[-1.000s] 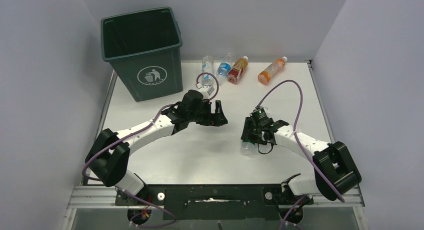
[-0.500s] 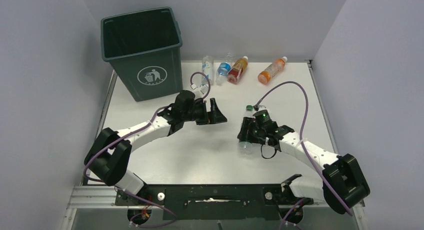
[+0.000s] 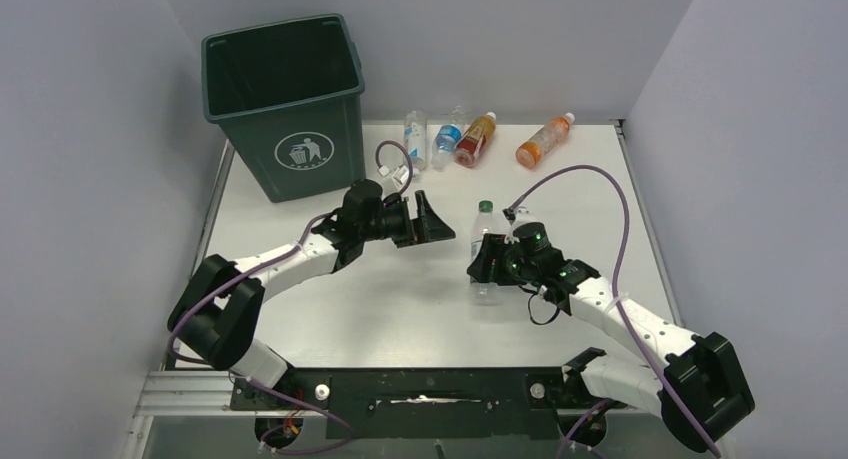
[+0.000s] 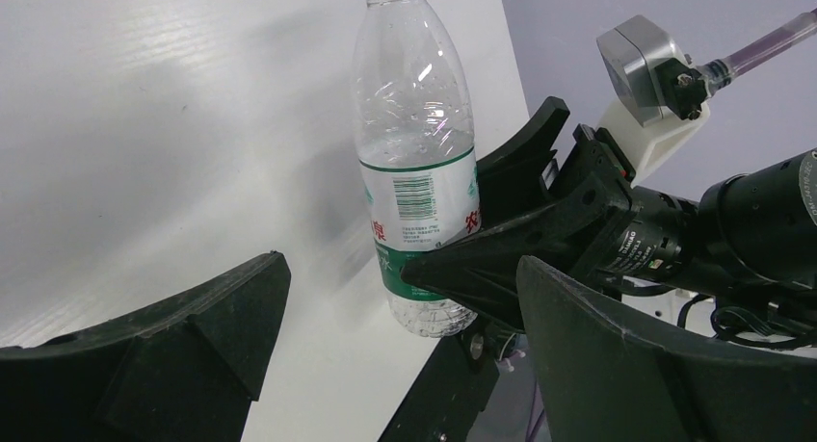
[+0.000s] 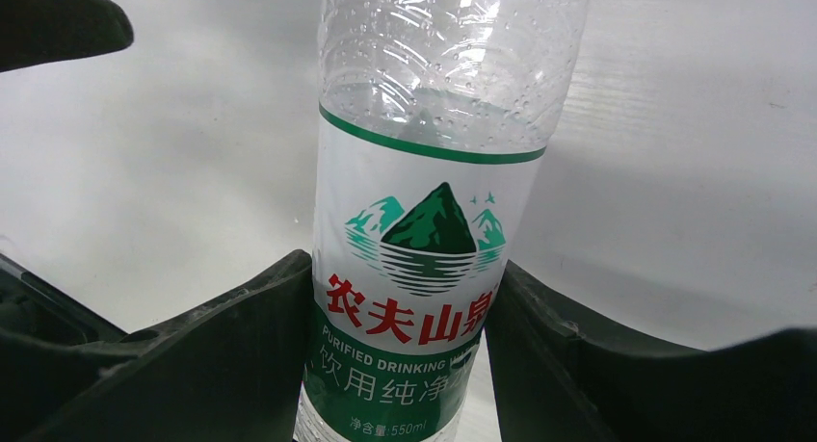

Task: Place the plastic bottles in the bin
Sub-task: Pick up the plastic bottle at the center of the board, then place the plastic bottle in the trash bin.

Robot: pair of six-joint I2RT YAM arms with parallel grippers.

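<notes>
1. Right hand (image 3: 488, 269) grips a green-capped clear bottle (image 3: 484, 229) near the tabletop's middle.
2. Left hand (image 3: 432, 222) gapes wide, empty, beside it.
3. Bin (image 3: 290, 139) at far-left corner; four bottles (image 3: 475, 139) along the far edge.

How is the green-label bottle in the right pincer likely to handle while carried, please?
The bottle looks empty, only droplets inside, so it is probably very light. Its thin clear wall may dent if the right pincer squeezes harder. The grip is on the glossy label, so it might slip.
</notes>
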